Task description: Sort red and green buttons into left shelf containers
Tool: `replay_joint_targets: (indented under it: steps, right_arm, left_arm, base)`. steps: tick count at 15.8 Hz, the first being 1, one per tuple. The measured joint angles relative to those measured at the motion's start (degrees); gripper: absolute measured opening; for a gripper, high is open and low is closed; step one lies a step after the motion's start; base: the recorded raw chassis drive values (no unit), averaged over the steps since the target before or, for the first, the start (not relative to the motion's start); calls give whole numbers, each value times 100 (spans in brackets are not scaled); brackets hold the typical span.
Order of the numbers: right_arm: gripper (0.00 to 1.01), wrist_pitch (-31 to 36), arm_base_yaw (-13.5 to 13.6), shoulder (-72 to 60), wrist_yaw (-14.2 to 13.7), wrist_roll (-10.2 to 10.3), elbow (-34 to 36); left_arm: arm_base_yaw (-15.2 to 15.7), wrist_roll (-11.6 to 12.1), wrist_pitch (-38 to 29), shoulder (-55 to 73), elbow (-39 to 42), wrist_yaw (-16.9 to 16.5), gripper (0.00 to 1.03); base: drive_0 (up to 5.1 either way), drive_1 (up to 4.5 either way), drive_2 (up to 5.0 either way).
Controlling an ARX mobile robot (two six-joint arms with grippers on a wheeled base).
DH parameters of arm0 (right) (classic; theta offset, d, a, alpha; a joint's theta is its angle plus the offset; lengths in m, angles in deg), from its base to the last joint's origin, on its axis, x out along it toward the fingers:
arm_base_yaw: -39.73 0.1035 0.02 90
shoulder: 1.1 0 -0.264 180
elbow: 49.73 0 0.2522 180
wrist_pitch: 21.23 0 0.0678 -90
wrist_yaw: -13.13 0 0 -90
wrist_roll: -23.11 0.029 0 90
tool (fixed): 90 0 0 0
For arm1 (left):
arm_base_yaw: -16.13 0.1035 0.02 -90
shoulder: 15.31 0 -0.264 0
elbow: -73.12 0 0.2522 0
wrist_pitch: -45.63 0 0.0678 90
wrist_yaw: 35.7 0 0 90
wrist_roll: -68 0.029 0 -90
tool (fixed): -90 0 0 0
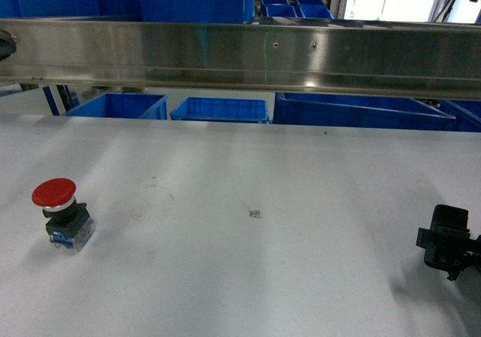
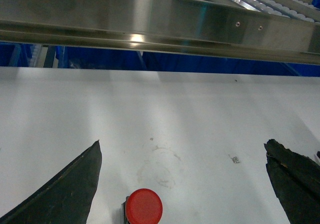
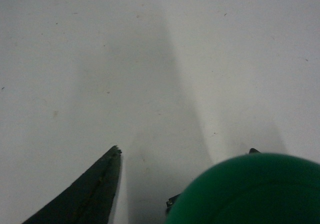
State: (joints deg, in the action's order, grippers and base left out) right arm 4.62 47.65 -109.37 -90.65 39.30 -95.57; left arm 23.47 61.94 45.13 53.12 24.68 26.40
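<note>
The red mushroom-capped push-button [image 1: 62, 214] stands upright on the white worktop [image 1: 248, 269] away from the wide-open left tool's [image 2: 182, 184] fingers; right tool's [image 1: 449, 241] grip unclear.

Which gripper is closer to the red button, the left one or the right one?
Left. The left gripper has its open fingers still away from the red button. The right gripper is at the far right of the table, over a green cap.
</note>
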Motion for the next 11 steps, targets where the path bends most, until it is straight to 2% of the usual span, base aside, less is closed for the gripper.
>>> replay_joint_targets:
  steps: [3,5,7,9,11]
  right_arm:
    - [47,50,20,-229,-227,-63,-203]
    - [28,70,33,-236,-186,-101,-229]
    - [27,42,33,20,7,-98,-33]
    - [27,264,114,940,-15,-153,605]
    - [27,214,313,2441,-192,-450,1296]
  left_arm:
    - [0,0,-4,0,0,0,98]
    - [0,0,0,0,0,0,98]
    - [0,0,-2,0,0,0,98]
    - [0,0,0,0,0,0,98]
    - [0,0,-2,0,0,0,98]
  base:
    - [0,0,0]
    - [0,0,0]
    - [0,0,0]
    - [0,0,0]
    - [0,0,0]
